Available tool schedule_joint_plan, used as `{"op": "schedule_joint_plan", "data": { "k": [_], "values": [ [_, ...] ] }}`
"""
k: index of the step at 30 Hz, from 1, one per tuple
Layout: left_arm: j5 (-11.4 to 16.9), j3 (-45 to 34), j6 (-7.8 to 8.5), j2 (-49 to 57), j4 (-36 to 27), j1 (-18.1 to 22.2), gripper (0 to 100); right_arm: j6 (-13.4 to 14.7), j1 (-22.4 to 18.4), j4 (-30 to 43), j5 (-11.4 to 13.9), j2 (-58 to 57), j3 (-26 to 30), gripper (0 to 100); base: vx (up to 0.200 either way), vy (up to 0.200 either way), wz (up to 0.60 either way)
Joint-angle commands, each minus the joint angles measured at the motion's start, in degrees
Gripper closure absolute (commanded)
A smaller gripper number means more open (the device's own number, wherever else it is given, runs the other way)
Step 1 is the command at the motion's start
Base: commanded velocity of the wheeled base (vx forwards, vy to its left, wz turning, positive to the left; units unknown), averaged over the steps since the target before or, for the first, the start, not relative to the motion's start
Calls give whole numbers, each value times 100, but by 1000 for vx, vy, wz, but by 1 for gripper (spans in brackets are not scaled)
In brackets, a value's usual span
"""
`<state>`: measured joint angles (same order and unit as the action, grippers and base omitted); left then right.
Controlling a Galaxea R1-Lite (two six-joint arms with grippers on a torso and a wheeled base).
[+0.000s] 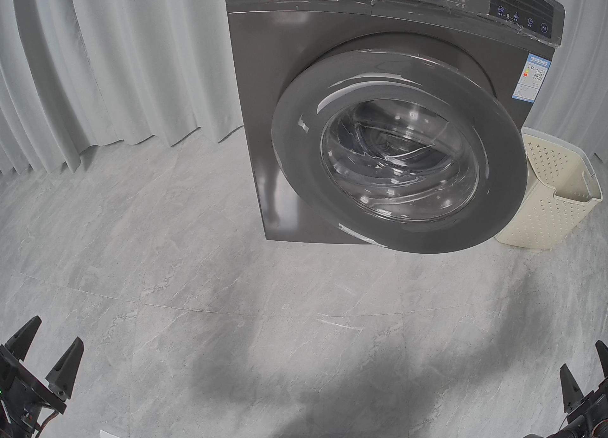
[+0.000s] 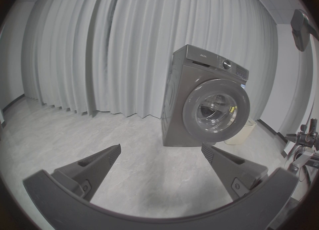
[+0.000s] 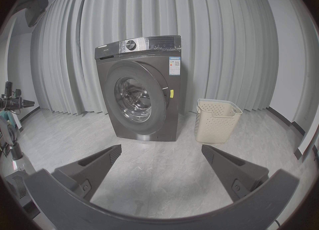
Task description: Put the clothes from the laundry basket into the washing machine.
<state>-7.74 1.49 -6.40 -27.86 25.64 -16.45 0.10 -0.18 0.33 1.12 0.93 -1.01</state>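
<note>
A dark grey washing machine (image 1: 392, 110) stands ahead on the floor, its round glass door (image 1: 400, 153) standing partly open. To its right sits a cream laundry basket (image 1: 557, 195) with perforated walls; I cannot see any clothes inside it. The machine (image 3: 141, 89) and the basket (image 3: 216, 120) stand side by side in the right wrist view. My left gripper (image 1: 49, 350) hangs low at the near left, open and holding nothing. My right gripper (image 1: 586, 373) sits low at the near right, also open. Both are far from the machine (image 2: 206, 99).
Pale grey curtains (image 1: 114, 46) hang behind the machine along the wall. Grey tiled floor (image 1: 253, 306) stretches between me and the machine. Equipment on stands (image 2: 304, 141) is off to one side of the room.
</note>
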Motion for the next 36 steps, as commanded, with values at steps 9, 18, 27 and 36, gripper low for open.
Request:
{"op": "schedule_joint_plan", "data": {
  "k": [9, 18, 27, 36],
  "values": [
    [616, -149, 113, 2241, -2071, 1179, 0, -1, 1, 2, 2, -14, 92, 0, 0, 0, 0],
    [546, -149, 69, 2496, -2151, 1847, 0, 8, 1, 2, 2, -14, 101, 0, 0, 0, 0],
    [853, -149, 429, 2777, -2177, 1671, 0, 8, 1, 2, 2, -14, 92, 0, 0, 0, 0],
    [1293, -149, 192, 2777, -2186, 1662, 0, 8, 1, 2, 2, -14, 92, 0, 0, 0, 0]
  ]
}}
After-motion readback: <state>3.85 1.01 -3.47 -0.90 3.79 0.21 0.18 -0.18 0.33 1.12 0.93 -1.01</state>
